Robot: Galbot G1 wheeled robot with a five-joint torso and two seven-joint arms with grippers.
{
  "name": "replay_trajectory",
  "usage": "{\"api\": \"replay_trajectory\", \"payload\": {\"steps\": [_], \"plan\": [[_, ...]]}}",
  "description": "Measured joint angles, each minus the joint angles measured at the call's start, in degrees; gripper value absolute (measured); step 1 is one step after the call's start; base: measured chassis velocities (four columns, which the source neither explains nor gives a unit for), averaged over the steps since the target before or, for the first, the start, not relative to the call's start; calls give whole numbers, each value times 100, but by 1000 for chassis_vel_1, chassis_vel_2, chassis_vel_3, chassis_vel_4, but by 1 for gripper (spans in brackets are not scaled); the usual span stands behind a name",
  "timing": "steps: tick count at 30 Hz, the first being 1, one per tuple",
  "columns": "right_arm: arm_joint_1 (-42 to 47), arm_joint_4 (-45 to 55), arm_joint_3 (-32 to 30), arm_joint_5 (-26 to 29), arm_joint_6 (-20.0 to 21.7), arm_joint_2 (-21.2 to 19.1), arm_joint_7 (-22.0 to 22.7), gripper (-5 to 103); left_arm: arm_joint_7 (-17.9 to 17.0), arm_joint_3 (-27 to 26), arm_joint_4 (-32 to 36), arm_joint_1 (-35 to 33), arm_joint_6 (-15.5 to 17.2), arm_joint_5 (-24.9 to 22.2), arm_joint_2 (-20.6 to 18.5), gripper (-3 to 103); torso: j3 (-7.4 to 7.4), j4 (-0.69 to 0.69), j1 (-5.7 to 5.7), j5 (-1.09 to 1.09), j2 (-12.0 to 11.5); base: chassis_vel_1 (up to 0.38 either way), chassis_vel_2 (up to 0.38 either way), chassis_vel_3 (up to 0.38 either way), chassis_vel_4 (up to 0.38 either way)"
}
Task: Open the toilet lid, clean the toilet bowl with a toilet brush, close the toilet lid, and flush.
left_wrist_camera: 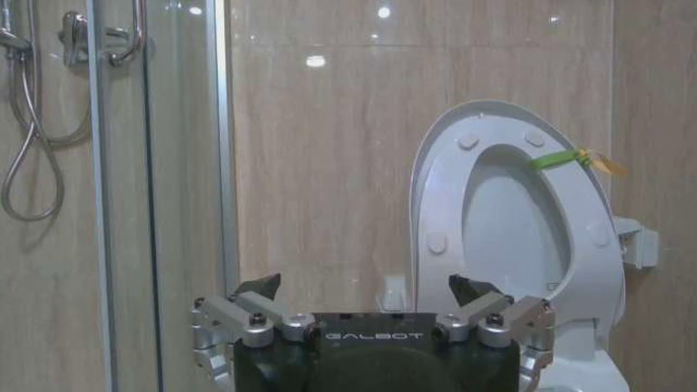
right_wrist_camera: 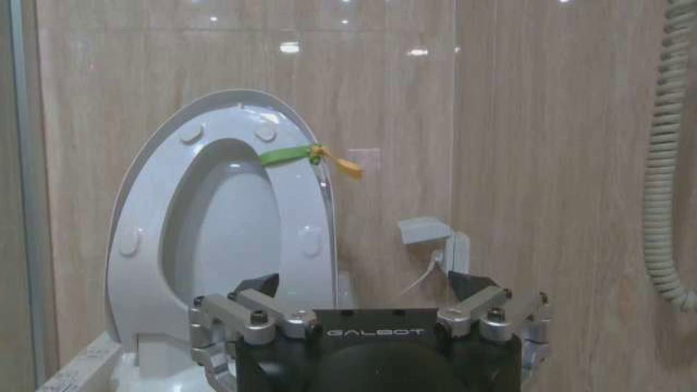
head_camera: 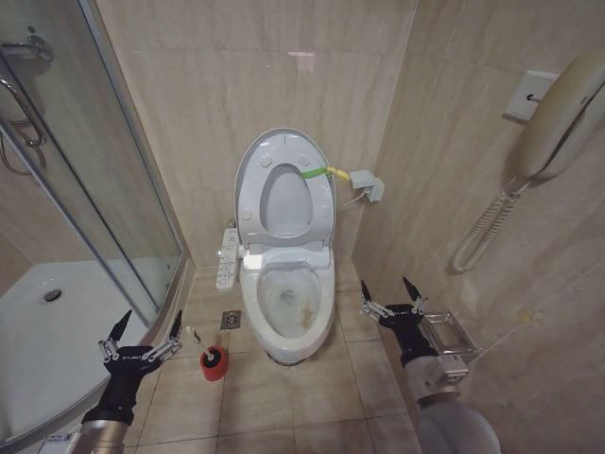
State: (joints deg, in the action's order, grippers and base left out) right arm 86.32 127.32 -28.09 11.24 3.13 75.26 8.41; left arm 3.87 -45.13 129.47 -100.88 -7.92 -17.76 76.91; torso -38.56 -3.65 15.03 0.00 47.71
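"GALBOT" is printed on both wrists; the left gripper (head_camera: 144,328) and right gripper (head_camera: 389,291) hang w/ fingers spread, empty, either side of the stained white ceramic toilet bowl (head_camera: 288,307), glossy white oval toilet lid (head_camera: 284,184) raised, dark-bristled toilet brush (head_camera: 192,335) standing in its red cup holder (head_camera: 215,362).

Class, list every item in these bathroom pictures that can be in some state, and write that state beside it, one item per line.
toilet lid: raised, upright against the wall
seat: raised with the lid
toilet bowl: uncovered, brown stains inside
toilet brush: standing in its red holder on the floor
left gripper: open, holding nothing
right gripper: open, holding nothing
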Motion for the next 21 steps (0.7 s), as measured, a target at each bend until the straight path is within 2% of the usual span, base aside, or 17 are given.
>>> {"api": "replay_trajectory", "payload": {"steps": [21], "plan": [[0,0,0,0,0,0,0,100,0,0,0,0,0,0,0,100,0,0,0,0,0,0,0,0,0]]}}
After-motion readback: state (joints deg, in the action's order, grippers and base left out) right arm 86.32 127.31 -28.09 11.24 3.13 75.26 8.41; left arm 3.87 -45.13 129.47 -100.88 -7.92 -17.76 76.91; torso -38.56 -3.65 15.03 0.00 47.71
